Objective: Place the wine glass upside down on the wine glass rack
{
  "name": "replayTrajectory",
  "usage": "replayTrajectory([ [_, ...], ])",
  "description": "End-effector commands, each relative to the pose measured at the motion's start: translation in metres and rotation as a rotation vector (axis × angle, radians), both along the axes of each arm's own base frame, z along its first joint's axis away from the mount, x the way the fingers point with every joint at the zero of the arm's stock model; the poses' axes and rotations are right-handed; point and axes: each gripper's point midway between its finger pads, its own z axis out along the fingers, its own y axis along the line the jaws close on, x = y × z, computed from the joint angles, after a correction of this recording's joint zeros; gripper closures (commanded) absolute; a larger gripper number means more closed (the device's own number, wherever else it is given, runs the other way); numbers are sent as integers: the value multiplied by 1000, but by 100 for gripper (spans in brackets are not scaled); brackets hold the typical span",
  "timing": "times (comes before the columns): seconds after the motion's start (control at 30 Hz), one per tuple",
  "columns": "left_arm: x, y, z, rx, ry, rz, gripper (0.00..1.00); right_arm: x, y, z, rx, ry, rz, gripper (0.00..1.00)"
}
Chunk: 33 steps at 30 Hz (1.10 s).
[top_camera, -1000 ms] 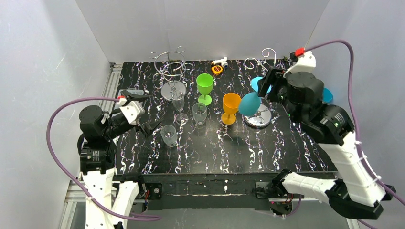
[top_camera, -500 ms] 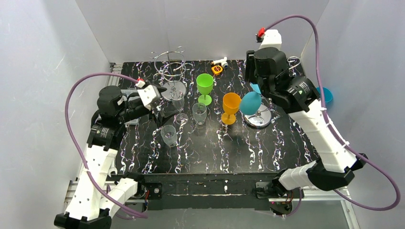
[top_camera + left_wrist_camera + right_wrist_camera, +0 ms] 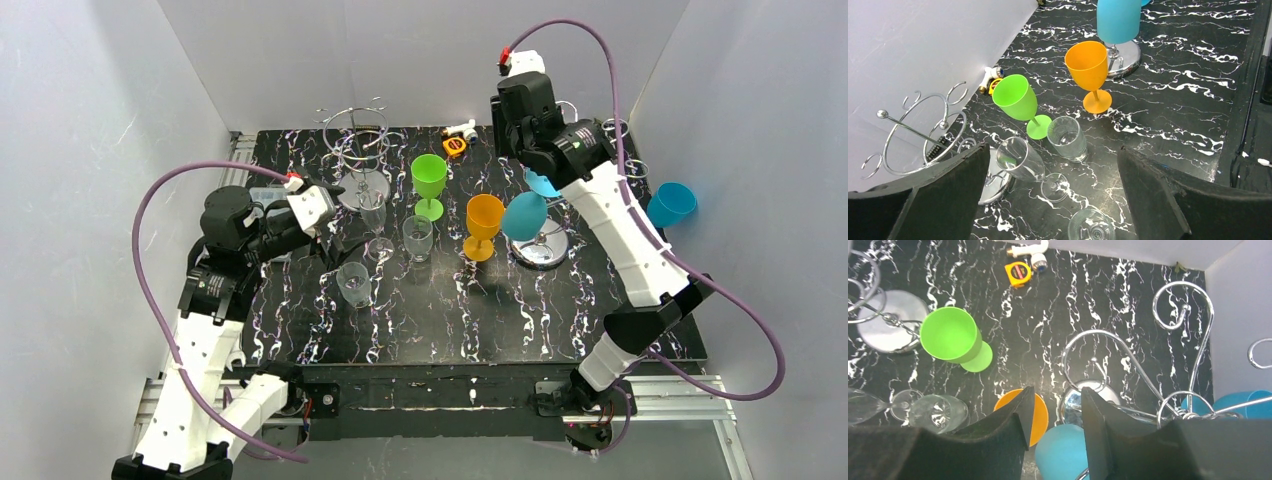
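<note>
Several stemmed glasses stand on the black marbled table: a green one [image 3: 429, 180], an orange one [image 3: 484, 222], and a clear flute [image 3: 375, 220] that leans next to the left wire rack [image 3: 360, 150]. My left gripper [image 3: 325, 215] is open and empty just left of the flute [image 3: 1020, 160], which shows between its fingers [image 3: 948, 195]. My right gripper [image 3: 515, 135] is open and empty, high above the right wire rack [image 3: 1128, 360]. That rack holds a blue glass [image 3: 523, 217] bowl-down; the blue glass [image 3: 1063, 452] and the orange glass [image 3: 1040, 412] lie below the right gripper [image 3: 1055, 405].
A clear tumbler [image 3: 417, 238] and another clear glass [image 3: 353, 283] stand near the flute. Two more blue glasses [image 3: 670, 205] hang on the right rack, whose chrome base [image 3: 540, 250] sits mid-right. A yellow tape measure [image 3: 455, 146] lies at the back edge. Grey walls enclose the table.
My right arm has swung slightly down and to the left, from over the right rack toward the back wall. My left arm has moved slightly right, toward the flute.
</note>
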Motion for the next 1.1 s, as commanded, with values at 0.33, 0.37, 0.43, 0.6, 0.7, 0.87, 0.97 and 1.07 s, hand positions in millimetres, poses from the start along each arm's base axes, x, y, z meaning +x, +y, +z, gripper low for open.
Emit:
replayTrajectory([
  [0.33,-12,8,13,33,-73,17,2,18,4,1,54,-26,59,64],
  [0.37,-12,8,13,35,-74,18,2,19,5,0,55,-24,60,64],
  [0.43,-13,9,13,39,-77,19,2,21,6,-4,51,-16,59,65],
  [0.6,-14,9,14,42,-80,18,2,26,5,-8,45,-17,45,65],
  [0.7,-14,9,14,43,-82,16,2,29,4,-6,51,-38,36,71],
  [0.87,-15,10,14,46,-86,19,2,38,2,-13,48,-27,22,73],
  [0.97,-16,10,14,50,-94,18,2,45,-4,-21,47,-11,9,77],
  [1.07,-18,11,14,54,-95,18,2,51,-8,-17,60,-32,-9,89],
])
